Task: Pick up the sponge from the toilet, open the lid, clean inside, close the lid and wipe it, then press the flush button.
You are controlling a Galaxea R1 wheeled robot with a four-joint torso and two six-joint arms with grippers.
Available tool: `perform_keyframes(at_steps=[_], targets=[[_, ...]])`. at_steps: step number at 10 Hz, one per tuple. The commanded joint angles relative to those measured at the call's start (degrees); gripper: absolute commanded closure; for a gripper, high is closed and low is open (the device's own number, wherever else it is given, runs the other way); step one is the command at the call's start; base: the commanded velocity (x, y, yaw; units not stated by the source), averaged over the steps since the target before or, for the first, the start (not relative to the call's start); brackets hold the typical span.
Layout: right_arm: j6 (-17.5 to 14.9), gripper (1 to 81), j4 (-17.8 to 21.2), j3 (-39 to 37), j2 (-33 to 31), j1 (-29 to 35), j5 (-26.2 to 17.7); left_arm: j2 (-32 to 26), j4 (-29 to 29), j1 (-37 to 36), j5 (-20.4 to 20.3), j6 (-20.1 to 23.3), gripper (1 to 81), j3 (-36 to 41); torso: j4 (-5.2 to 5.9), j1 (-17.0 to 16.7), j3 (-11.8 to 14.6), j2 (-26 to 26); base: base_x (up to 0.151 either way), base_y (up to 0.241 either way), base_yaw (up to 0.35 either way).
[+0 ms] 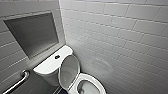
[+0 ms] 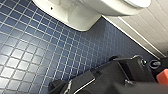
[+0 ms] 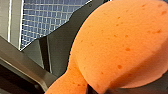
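Orange sponge [image 3: 120,42] squeezed in right pincer [image 3: 85,83], lid [image 1: 69,71] raised

White glossy toilet [image 1: 49,66] with oval bowl uncovered, lid [image 1: 68,71] raised upright against the tank, greyish inner face showing, round dark flush button [image 1: 57,57] mid tank top, orange porous sponge [image 3: 120,45] squeezed narrow at one end.

Place: bathroom | toilet [image 1: 51,65] | tiled walls [image 1: 112,37] | grab bar [image 1: 19,80] | blue floor tiles [image 2: 37,50]
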Motion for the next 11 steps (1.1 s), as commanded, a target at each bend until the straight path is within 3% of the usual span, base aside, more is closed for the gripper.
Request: perform_keyframes(at_steps=[1,2,3,5,7,8,10,11], targets=[[-0.17,81.1,-1.2,0.55,-0.81,0.4,-2.27,4.56,3.42,2.81,0.29,-0.05,1.0,-7.53,0.0,-3.51,1.27,5.47,0.0,0.0,0.0],[-0.17,81.1,-1.2,0.38,-0.81,0.31,-2.27,5.7,3.51,3.86,0.29,-0.05,1.0,-8.77,0.0,-4.85,3.19,7.59,0.0,0.0,0.0],[-0.17,81.1,-1.12,0.38,-0.81,0.14,-2.27,6.5,4.03,4.92,0.29,-0.05,1.0,-9.47,-1.19,-6.03,5.16,9.51,0.0,0.0,0.0],[-0.17,81.1,-1.29,-0.15,-0.28,0.05,-2.27,7.56,4.13,6.07,0.29,-0.05,1.0,-10.45,-1.9,-8.45,8.4,13.31,0.0,0.0,0.0],[-0.17,81.1,-1.2,-1.12,0.16,-0.04,-2.27,8.78,4.12,6.25,0.29,-0.05,1.0,-11.84,-3.47,-11.1,12.16,17.27,0.0,0.0,0.0],[-0.17,81.1,-1.29,-1.12,0.16,-0.13,-2.27,9.48,4.12,6.42,0.29,-0.05,1.0,-12.73,-1.93,-12.5,8.81,19.41,0.0,0.0,0.0],[-0.08,81.1,-0.94,-1.63,0.51,-0.12,-2.27,11.41,4.13,7.12,0.38,-0.05,1.0,-14.75,-2.76,-14.75,11.28,22.67,0.0,0.0,0.0],[-0.08,81.1,-0.85,-2.25,0.68,0.05,-2.27,12.39,4.13,7.56,0.47,-0.05,1.0,-15.63,2.37,-15.71,11.73,24.22,0.0,0.0,0.0]])
